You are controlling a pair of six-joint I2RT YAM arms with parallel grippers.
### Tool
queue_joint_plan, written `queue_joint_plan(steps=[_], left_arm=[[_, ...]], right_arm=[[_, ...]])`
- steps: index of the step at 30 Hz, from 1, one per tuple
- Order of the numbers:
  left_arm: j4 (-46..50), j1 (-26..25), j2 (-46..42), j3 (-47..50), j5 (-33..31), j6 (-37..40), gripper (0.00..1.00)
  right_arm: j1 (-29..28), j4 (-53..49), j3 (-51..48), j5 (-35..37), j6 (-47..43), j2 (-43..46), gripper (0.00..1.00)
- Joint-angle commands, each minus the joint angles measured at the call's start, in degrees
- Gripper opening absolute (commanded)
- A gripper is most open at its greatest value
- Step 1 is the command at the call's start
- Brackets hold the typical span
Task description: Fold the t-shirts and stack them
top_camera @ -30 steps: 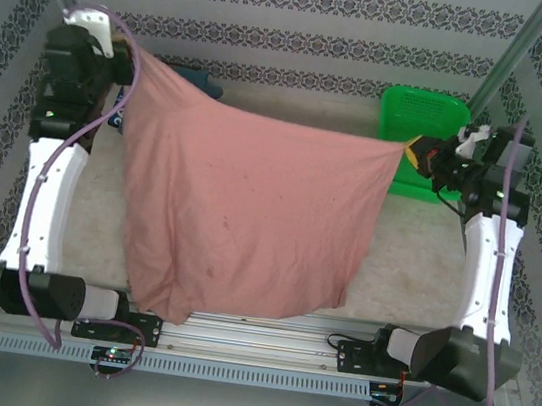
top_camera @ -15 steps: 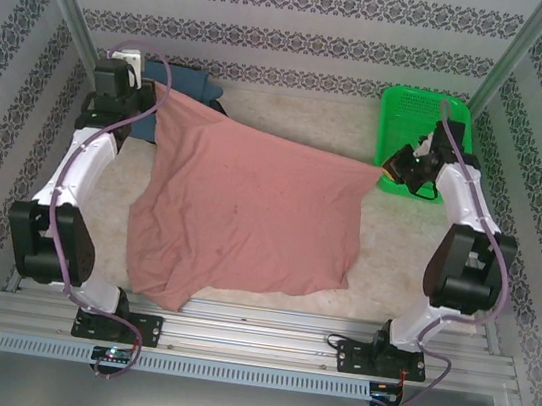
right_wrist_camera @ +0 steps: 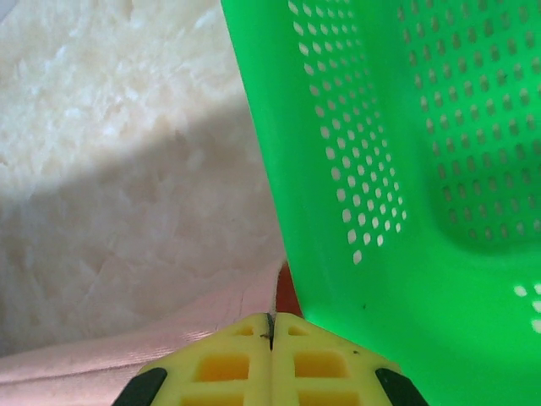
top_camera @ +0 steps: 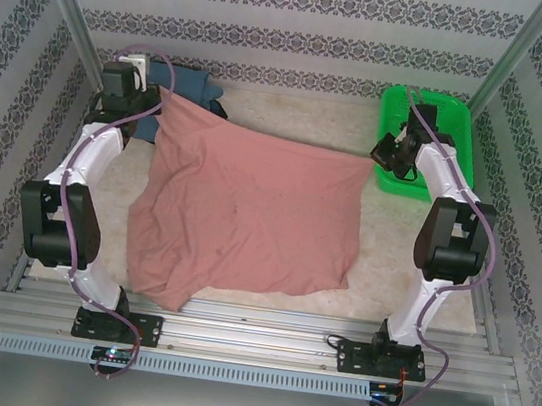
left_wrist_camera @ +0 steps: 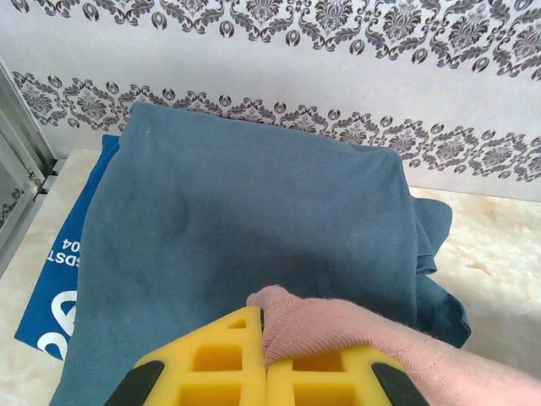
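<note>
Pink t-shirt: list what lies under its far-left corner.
Beneath the corner pinched in the left fingers lies a folded blue-grey t-shirt, resting partly on a blue printed sheet. The pink t-shirt covers the table under its spread body, so anything there is hidden.

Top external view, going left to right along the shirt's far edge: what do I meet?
The left gripper → large dusty-pink cloth t-shirt → right gripper → green plastic mesh basket.
</note>
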State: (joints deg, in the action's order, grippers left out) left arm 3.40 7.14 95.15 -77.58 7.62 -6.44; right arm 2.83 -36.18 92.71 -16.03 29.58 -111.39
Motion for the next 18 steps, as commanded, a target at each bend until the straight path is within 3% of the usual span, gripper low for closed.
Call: queue_joint_plan(steps=[1, 5, 18], left_arm=[[-2.7, 2.3, -3.5, -0.8, 4.0, -3.1, 0.00], [-2.9, 4.1, -7.1, 2.5, 9.3, -4.6, 0.00], [-0.4, 5.1, -18.2, 17.4, 10.8, -8.0, 0.00]], right_arm=[[-0.3, 4.4, -2.5, 3.2, -1.6, 3.5, 0.00], [-0.3, 7.4, -6.8, 3.2, -2.5, 6.2, 0.00], [-0.3, 10.2, -17.1, 3.4, -4.5, 10.6, 0.00]])
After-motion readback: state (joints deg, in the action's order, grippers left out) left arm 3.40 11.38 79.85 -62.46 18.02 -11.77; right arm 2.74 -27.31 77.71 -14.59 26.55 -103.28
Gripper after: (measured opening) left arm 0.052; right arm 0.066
